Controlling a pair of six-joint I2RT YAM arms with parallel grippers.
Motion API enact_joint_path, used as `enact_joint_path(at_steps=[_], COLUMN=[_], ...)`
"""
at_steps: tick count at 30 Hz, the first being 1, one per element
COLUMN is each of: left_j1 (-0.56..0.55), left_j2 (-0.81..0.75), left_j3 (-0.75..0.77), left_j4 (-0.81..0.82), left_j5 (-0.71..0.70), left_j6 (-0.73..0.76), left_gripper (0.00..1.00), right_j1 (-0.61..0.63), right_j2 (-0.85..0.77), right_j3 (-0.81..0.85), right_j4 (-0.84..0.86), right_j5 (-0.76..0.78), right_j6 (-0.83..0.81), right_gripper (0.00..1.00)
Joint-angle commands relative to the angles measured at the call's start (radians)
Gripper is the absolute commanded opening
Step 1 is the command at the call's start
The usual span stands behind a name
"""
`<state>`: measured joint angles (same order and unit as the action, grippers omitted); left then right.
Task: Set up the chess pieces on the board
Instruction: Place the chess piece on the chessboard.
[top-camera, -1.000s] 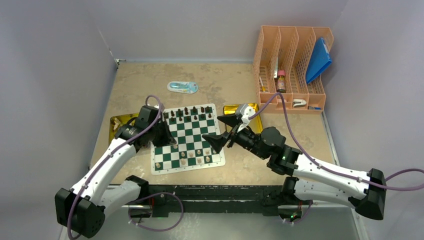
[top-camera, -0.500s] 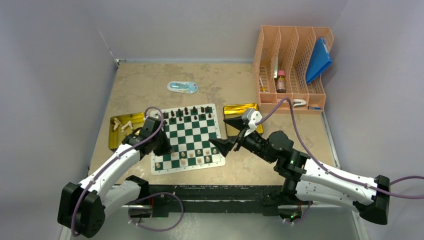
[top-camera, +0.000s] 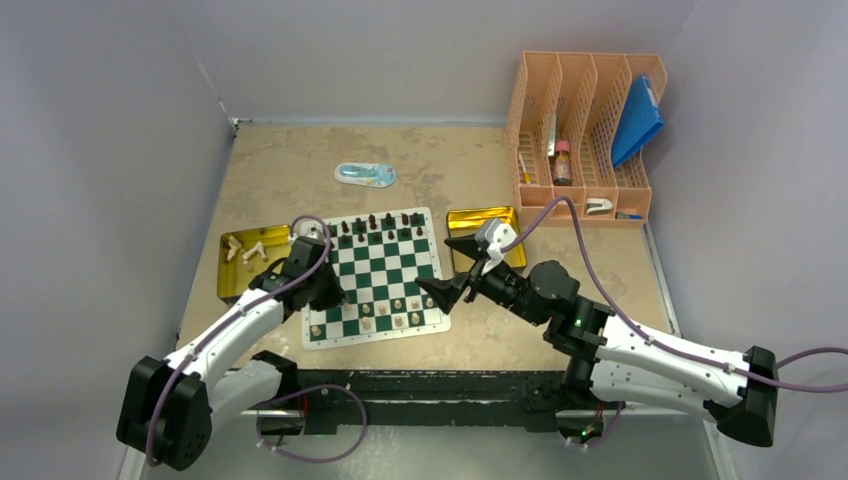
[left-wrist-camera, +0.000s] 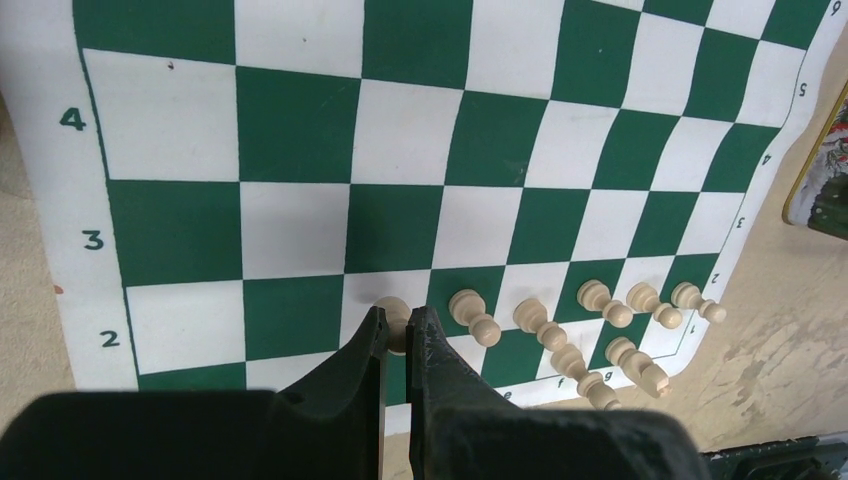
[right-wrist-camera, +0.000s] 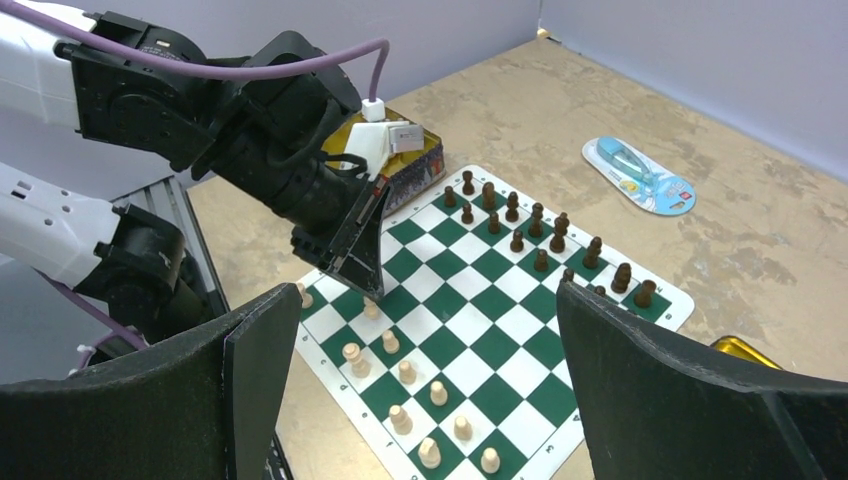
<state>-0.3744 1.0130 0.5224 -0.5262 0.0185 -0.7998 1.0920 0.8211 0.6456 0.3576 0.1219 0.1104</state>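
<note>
The board is a green-and-white checkered mat in the middle of the table. Dark chess pieces line its far rows, and cream chess pieces stand in its near rows. My left gripper is over the board's near left part, shut on a cream pawn in the second row. The left wrist view shows several more cream pieces to that pawn's right. My right gripper hangs open beside the board's right edge, holding nothing. In the right wrist view its fingers frame the board.
A gold tray left of the board holds loose cream pieces. A second gold tray lies at the board's far right corner. An orange file organizer stands at the back right. A blue packaged item lies behind the board.
My left gripper has come down lower over the board's near left part, still shut on the pawn. My right gripper has barely moved.
</note>
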Motion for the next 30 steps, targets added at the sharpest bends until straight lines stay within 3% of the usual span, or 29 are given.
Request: enact_joint_path(at_steps=[1,18,26,30], left_j1=[-0.004,-0.009,-0.021,-0.021], left_j2=[0.005,0.055,0.055,0.056], left_j3=[-0.013,0.021,0.038,0.054], left_j4=[0.058,0.017,-0.006,-0.024], left_j5=[0.0,0.055,0.057,0.042], left_j6=[0.007,0.018,0.013,0.012], left_gripper=[0.0,0.02,0.25,0.28], right_j1=[-0.004,-0.004,-0.004,-0.004], right_j2=[0.004,-0.013,0.003,-0.001], right_j3=[-0.001,-0.018,0.002,-0.001], right_j4=[0.064,0.08,0.067,0.068], right_j5=[0.017,0.021,0.022,0.027], right_j6=[-0.021,-0.026,-0.04,-0.044], right_gripper=[0.99,0.99,0.99,0.99])
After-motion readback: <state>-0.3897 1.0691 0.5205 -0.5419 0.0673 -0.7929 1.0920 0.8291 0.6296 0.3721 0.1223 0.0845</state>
